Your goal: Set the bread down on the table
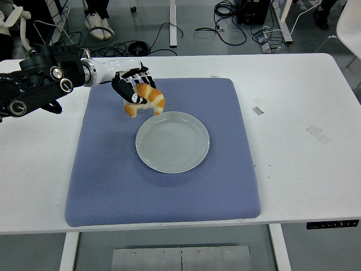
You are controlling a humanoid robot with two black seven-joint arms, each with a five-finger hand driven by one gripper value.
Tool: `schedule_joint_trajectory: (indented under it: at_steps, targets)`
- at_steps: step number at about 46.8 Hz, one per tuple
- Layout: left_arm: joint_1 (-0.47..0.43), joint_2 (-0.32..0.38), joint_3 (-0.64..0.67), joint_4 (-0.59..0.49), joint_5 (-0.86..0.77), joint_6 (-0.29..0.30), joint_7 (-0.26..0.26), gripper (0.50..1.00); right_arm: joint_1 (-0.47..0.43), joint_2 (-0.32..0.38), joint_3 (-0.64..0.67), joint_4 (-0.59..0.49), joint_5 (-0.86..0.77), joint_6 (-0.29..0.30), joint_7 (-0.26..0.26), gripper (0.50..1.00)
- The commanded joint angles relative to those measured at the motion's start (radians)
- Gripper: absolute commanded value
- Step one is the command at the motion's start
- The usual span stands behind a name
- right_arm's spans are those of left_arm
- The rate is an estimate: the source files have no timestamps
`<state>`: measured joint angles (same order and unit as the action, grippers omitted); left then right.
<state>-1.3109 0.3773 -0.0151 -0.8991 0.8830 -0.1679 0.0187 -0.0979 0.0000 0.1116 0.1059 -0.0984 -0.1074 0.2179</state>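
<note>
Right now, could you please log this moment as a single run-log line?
left hand: shut on golden croissant | croissant: lifted, off grey round plate | plate: empty, on blue mat | right hand: not in view

Glossy golden crust on croissant [146, 100]; smooth glazed grey plate [172, 142]; woven, dimpled blue cloth mat [163, 192]; matt white counter [299, 147]; black and white plastic hand [133, 84].
</note>
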Motion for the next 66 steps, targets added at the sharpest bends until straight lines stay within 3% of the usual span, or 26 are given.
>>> schedule_joint_trajectory:
  at_steps: [1, 35, 56, 66]
  targets:
    - [0.005, 0.009, 0.003, 0.005, -0.004, 0.010, 0.000, 0.500, 0.001, 0.000, 0.000, 0.000, 0.000, 0.000, 0.000, 1.000]
    - [0.096, 0.107, 0.007, 0.009, -0.003, 0.033, 0.000, 0.500, 0.000, 0.000, 0.000, 0.000, 0.000, 0.000, 0.000, 1.000]
    - [0.140, 0.101, 0.007, 0.051, -0.036, 0.116, 0.001, 0.500, 0.001, 0.000, 0.000, 0.000, 0.000, 0.000, 0.000, 1.000]
    - [0.140, 0.097, 0.007, 0.052, -0.036, 0.120, 0.001, 0.500, 0.001, 0.000, 0.000, 0.000, 0.000, 0.000, 0.000, 1.000]
